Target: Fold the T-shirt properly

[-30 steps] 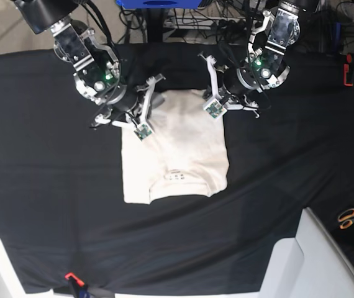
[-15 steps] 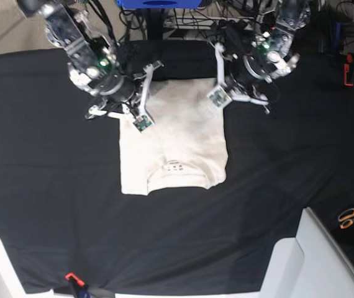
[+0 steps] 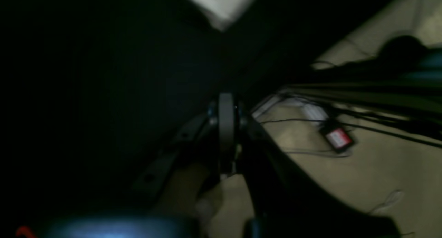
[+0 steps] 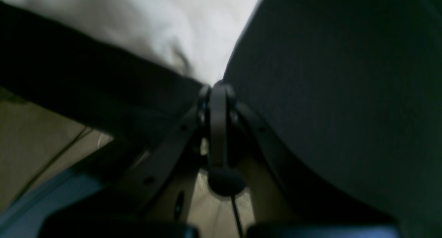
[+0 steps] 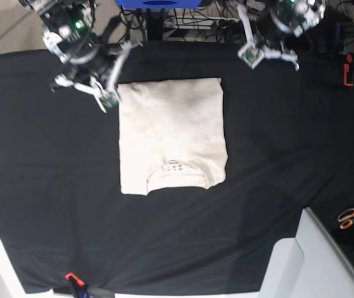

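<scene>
The cream T-shirt (image 5: 172,133) lies folded into a flat rectangle on the black cloth (image 5: 46,180), with the dark neck label (image 5: 177,166) showing near its front edge. My right gripper (image 5: 125,53) is shut and empty, off the shirt's back left corner. My left gripper (image 5: 246,28) is shut and empty, raised beyond the shirt's back right corner near the table's back edge. The right wrist view shows the shut gripper (image 4: 217,89) with the shirt's corner (image 4: 165,27) just beyond it. The left wrist view shows the shut gripper (image 3: 226,105) far from the shirt (image 3: 221,5).
Orange-handled scissors (image 5: 351,216) lie at the right edge. A white box (image 5: 307,264) stands at the front right. A red object (image 5: 349,68) sits at the back right and a red clip (image 5: 71,277) at the front edge. Cables (image 3: 310,122) run over the floor behind the table.
Both grippers have lifted away from the shirt and drawn back and outward, toward the table's back corners. The shirt has settled flat, its back edge now fully showing.
</scene>
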